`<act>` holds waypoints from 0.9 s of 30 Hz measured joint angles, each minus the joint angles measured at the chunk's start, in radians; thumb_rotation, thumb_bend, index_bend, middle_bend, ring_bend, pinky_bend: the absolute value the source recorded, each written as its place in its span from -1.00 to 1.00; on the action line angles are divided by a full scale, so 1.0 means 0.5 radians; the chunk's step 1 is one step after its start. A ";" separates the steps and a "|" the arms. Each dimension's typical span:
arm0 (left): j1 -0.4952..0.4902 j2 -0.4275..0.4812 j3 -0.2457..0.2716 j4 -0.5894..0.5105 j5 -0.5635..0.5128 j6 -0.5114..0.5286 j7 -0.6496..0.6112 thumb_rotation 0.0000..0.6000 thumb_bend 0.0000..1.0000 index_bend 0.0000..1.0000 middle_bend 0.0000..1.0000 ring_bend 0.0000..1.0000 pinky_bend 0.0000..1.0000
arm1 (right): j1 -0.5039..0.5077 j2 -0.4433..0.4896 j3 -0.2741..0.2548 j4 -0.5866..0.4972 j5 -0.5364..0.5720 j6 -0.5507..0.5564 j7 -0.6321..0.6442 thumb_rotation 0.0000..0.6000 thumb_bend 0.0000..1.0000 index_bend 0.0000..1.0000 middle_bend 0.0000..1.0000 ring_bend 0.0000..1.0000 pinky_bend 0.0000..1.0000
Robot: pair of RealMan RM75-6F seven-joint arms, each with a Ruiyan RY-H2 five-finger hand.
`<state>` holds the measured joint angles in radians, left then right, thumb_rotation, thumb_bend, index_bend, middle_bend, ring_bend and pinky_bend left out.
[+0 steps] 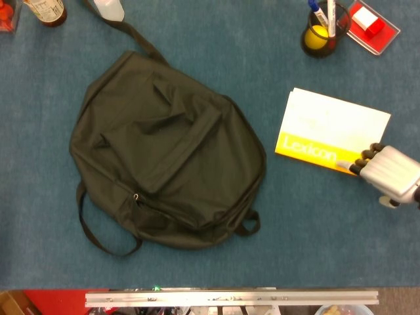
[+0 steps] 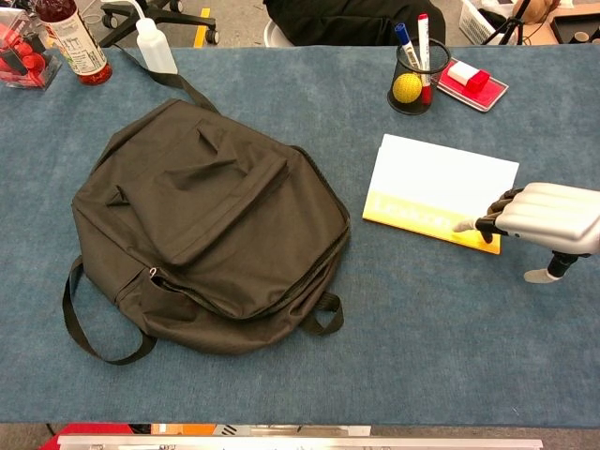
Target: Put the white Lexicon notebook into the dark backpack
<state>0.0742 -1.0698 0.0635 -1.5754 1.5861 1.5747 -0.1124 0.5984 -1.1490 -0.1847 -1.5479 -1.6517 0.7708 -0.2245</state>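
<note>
The right hand (image 2: pixel 548 217) reaches in from the right edge, knuckles up, and its dark fingers (image 2: pixel 495 221) lie side by side and curl down onto the near right corner of the white Lexicon notebook (image 2: pixel 439 190), on the yellow band; whether they press on or merely touch the cover cannot be told, and nothing is held in them. The notebook lies flat on the blue table (image 2: pixel 450 328), slightly skewed, with its yellow strip toward the robot. Well apart to the left lies the dark backpack (image 2: pixel 206 225), flat with its front pocket up and its straps spread on the table; the zip opening shows along its near side. Beyond the notebook stand a mesh pen cup (image 2: pixel 416 77) with markers and a yellow ball, and just beside it a red tray (image 2: pixel 473 84). At the far left corner are a bottle (image 2: pixel 73 42) and a white squeeze bottle (image 2: pixel 156 49).
</note>
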 measured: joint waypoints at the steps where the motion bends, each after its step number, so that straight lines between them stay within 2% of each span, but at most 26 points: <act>1: 0.001 0.000 0.000 0.001 -0.001 0.000 0.000 1.00 -0.46 -0.55 -0.43 -0.47 -0.43 | 0.001 0.003 -0.008 -0.011 -0.020 0.006 0.012 1.00 -0.67 -0.73 -0.26 -0.51 -0.56; 6: 0.003 -0.001 0.002 0.005 0.006 0.005 -0.002 1.00 -0.46 -0.55 -0.43 -0.47 -0.43 | 0.014 0.014 -0.058 -0.059 -0.114 0.019 0.036 1.00 -0.67 -0.73 -0.26 -0.51 -0.56; 11: 0.007 -0.002 0.003 0.012 0.004 0.008 -0.011 1.00 -0.46 -0.55 -0.43 -0.47 -0.43 | 0.018 0.006 -0.065 -0.054 -0.127 0.015 0.016 1.00 -0.67 -0.73 -0.26 -0.51 -0.56; 20: 0.008 -0.006 0.005 0.021 0.009 0.009 -0.019 1.00 -0.46 -0.55 -0.43 -0.47 -0.43 | 0.008 -0.009 -0.028 0.022 -0.055 0.005 -0.073 1.00 -0.67 -0.73 -0.26 -0.51 -0.56; 27: 0.012 -0.007 0.004 0.031 0.008 0.015 -0.037 1.00 -0.46 -0.55 -0.43 -0.47 -0.43 | -0.003 -0.029 0.037 0.127 0.095 -0.024 -0.148 1.00 -0.67 -0.73 -0.26 -0.51 -0.56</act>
<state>0.0802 -1.0731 0.0654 -1.5601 1.5899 1.5820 -0.1307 0.5970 -1.1637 -0.1663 -1.4842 -1.6040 0.7590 -0.2985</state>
